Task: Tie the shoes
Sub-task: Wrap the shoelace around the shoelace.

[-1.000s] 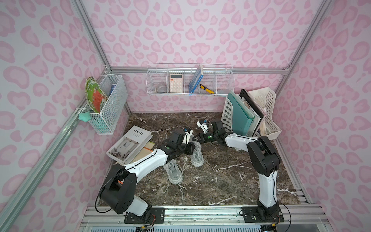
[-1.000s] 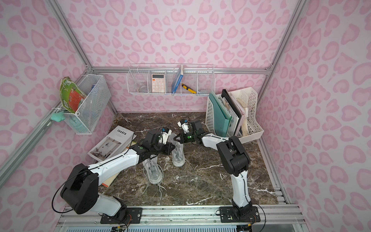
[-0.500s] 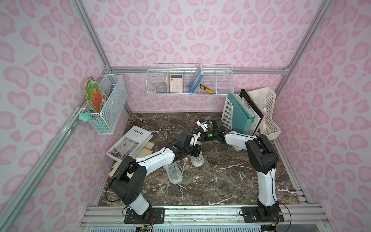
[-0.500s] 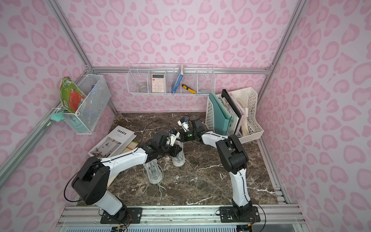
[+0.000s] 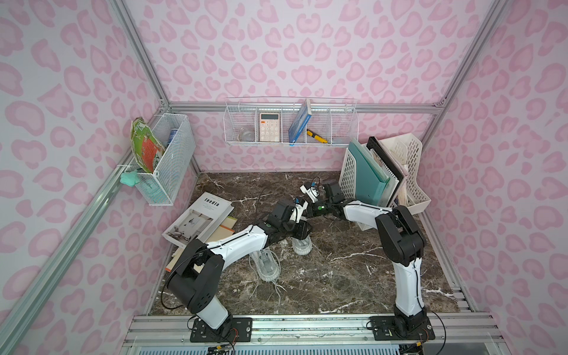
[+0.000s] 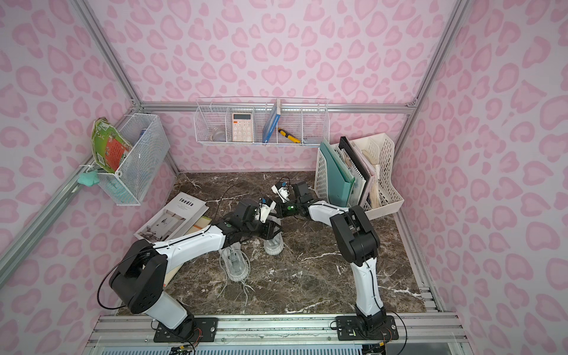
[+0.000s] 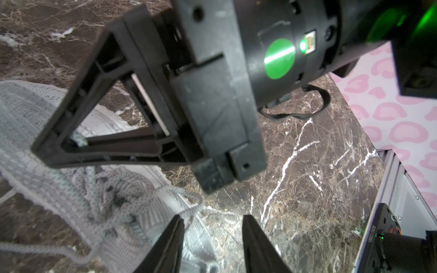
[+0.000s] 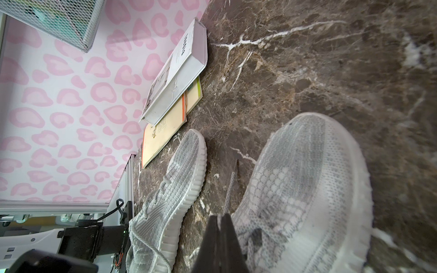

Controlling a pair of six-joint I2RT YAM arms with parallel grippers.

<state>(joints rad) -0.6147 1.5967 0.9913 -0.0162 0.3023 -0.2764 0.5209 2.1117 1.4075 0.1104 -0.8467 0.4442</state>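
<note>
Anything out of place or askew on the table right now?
The nearer light grey knit sneaker has its grey-white laces untied, trailing loose over the brown marble table toward the front edge. The white book lies skewed atop yellow notebooks. Nothing spilled or damaged.

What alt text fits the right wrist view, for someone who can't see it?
The right gripper, jaws shut, pinches a grey lace beside a light grey knit shoe on a dark marble table. A second shoe lies further off, near stacked books by the pink-patterned wall.
</note>
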